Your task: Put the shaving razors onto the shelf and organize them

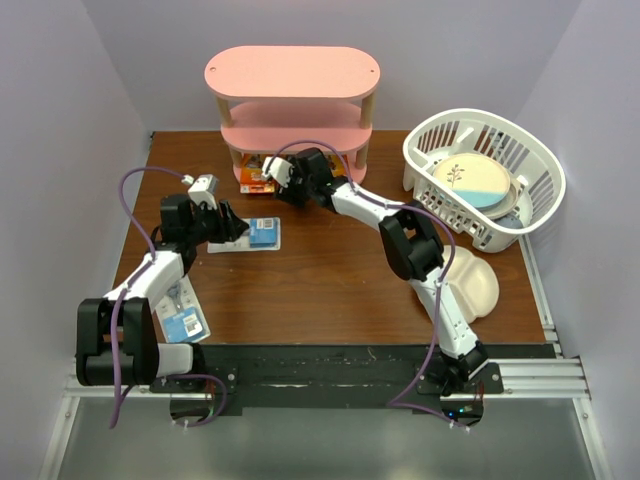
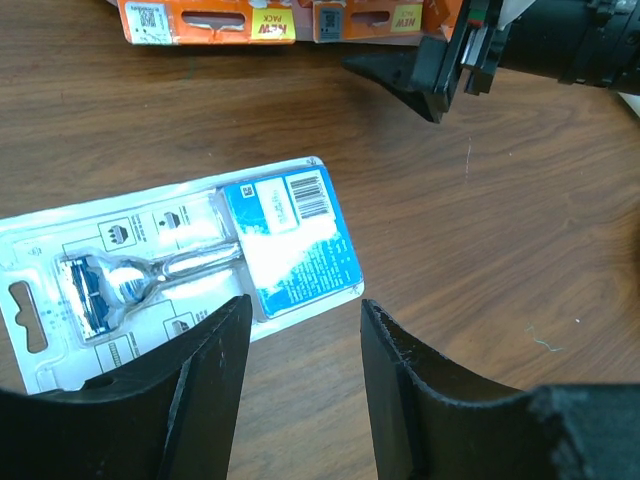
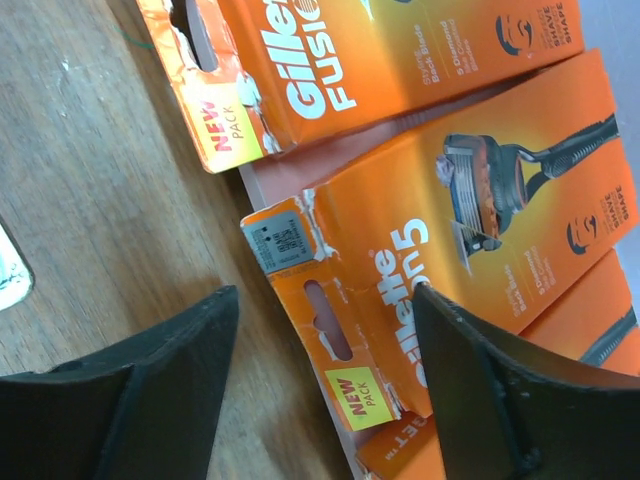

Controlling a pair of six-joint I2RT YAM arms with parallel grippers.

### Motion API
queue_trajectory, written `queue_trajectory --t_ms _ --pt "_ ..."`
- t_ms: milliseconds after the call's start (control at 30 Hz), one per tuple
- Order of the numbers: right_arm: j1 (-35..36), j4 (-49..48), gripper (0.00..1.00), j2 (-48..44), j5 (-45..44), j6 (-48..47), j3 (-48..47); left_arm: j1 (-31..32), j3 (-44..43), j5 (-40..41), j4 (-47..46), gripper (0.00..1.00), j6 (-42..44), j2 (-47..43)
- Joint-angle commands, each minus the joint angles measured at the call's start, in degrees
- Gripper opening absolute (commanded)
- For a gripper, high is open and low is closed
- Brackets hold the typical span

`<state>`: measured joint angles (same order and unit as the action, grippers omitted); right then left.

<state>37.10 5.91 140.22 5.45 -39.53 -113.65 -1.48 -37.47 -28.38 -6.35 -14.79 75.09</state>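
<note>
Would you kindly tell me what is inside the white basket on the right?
A round plate, cream and blue with a twig drawing, lies in the basket. Whatever is beneath the plate is covered.

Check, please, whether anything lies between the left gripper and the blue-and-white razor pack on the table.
Nothing visible does. The left gripper hangs open over the near edge of the razor pack, with another razor pack and the orange razor boxes nearby.
</note>
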Motion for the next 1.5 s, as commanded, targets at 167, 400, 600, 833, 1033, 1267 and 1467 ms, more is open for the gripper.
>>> queue_trajectory --t_ms 167,400,600,833,1033,1267,1467 --pt "-0.28 7.98 0.59 -3.38 -2.47 4.37 3.78 -0.37 2.84 -1.41 -3.32 0.52 -1.65 -2.66" --pt "1.04 7.18 0.54 -2.85 -3.61 6.39 2.99 -0.46 3.99 -1.59 -2.70 0.52 -1.74 -4.07" --pt "3.41 6.39 0.49 -1.62 -5.37 8.32 2.20 -0.37 4.51 -1.77 -1.92 0.52 -1.74 -5.13" --pt "5.17 5.95 0.46 -0.83 -7.12 10.52 1.50 -0.46 4.95 -1.85 -0.42 0.52 -1.12 -6.62" --pt "5.61 5.69 0.47 -0.22 -9.14 9.91 1.06 -0.37 5.83 -1.94 -0.33 0.52 -1.12 -7.41" --pt "5.70 4.72 0.47 0.66 -11.78 8.42 0.35 -0.46 5.66 -2.20 0.28 0.52 -0.95 -7.41" --pt "5.61 4.46 0.46 0.67 -13.54 7.98 1.84 -0.37 5.57 -2.12 0.28 0.52 -0.95 -7.33"
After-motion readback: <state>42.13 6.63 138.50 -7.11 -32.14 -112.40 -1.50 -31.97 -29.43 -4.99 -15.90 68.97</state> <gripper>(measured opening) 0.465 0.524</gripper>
